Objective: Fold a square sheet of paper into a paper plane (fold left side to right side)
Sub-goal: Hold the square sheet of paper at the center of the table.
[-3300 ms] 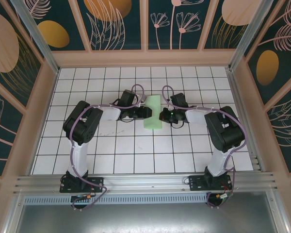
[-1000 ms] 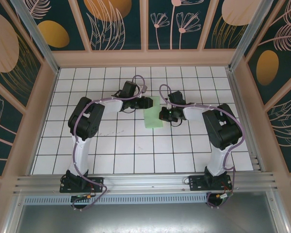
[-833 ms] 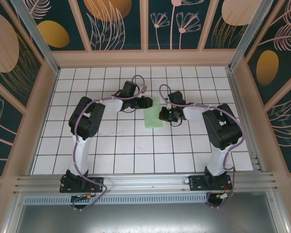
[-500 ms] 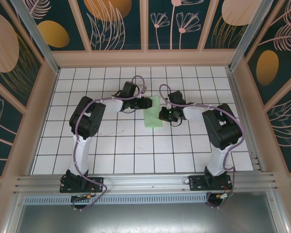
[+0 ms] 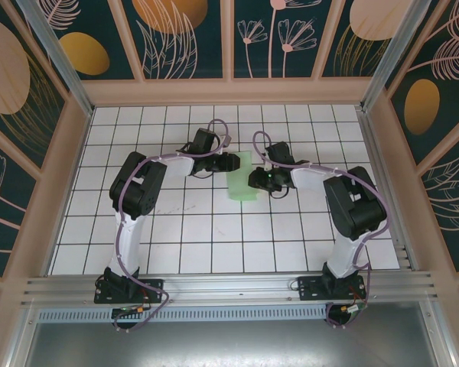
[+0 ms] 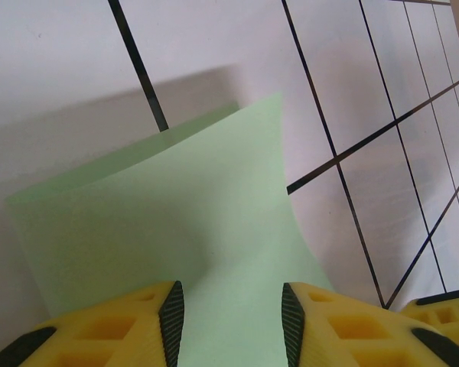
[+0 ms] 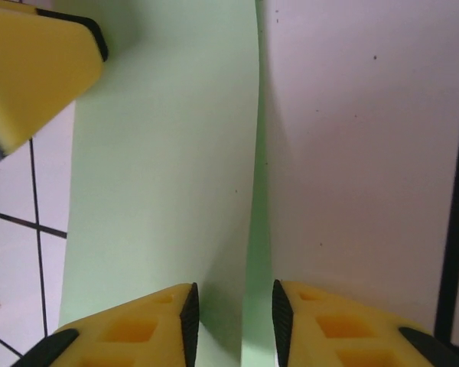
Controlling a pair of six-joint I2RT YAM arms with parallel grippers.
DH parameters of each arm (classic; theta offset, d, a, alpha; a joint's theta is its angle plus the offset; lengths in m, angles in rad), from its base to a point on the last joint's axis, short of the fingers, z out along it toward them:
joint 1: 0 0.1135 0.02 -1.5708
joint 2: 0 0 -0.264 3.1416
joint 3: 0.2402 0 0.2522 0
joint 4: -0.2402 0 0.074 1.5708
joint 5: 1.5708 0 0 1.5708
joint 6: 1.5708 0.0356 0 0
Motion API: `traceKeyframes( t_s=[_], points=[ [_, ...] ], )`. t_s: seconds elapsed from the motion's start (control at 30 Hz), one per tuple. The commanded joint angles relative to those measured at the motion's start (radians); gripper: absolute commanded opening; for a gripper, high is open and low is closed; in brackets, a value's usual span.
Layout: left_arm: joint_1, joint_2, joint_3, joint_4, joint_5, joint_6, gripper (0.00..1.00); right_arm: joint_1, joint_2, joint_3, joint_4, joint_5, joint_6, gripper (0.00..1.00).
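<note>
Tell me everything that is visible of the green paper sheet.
The square sheet of paper is thin, matte, pale mint green. It is folded in two layers into a narrow rectangle, the upper layer bowed up, not pressed flat. It lies on the tiled table. The left gripper is over the paper and the right gripper straddles an edge, jaws apart.

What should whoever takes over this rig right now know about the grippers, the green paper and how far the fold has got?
Left gripper: open, with the square sheet of paper showing between its jaws.
Right gripper: open, jaws apart over an edge of the paper.
Paper: lies between the two grippers, doubled into a narrow rectangle. The top layer is bowed up, not flat.
Done: the left-to-right fold appears laid over.
Left: press the crease flat, then make every plane fold. There is no pointed shape yet.
</note>
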Motion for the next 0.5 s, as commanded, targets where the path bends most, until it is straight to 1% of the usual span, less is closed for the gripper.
traceKeyframes(
  t_s=[0.0,0.17,0.23,0.4,0.47],
  points=[
    [0.008,0.036,-0.016,-0.001,-0.02,0.005,0.42,-0.006,-0.057,0.0,-0.05,0.037,-0.024,0.37],
    [0.008,0.036,-0.017,-0.001,-0.022,0.004,0.42,-0.009,-0.058,-0.027,-0.002,-0.05,0.0,0.4],
    [0.008,0.036,-0.018,-0.001,-0.021,0.003,0.42,-0.008,-0.061,-0.028,0.008,-0.06,0.01,0.4],
    [0.008,0.033,-0.02,-0.001,-0.022,0.003,0.42,0.002,-0.115,-0.002,-0.038,0.049,-0.007,0.4],
    [0.008,0.033,-0.019,-0.001,-0.021,0.003,0.42,0.003,-0.139,0.003,-0.032,0.047,-0.011,0.4]
  ],
)
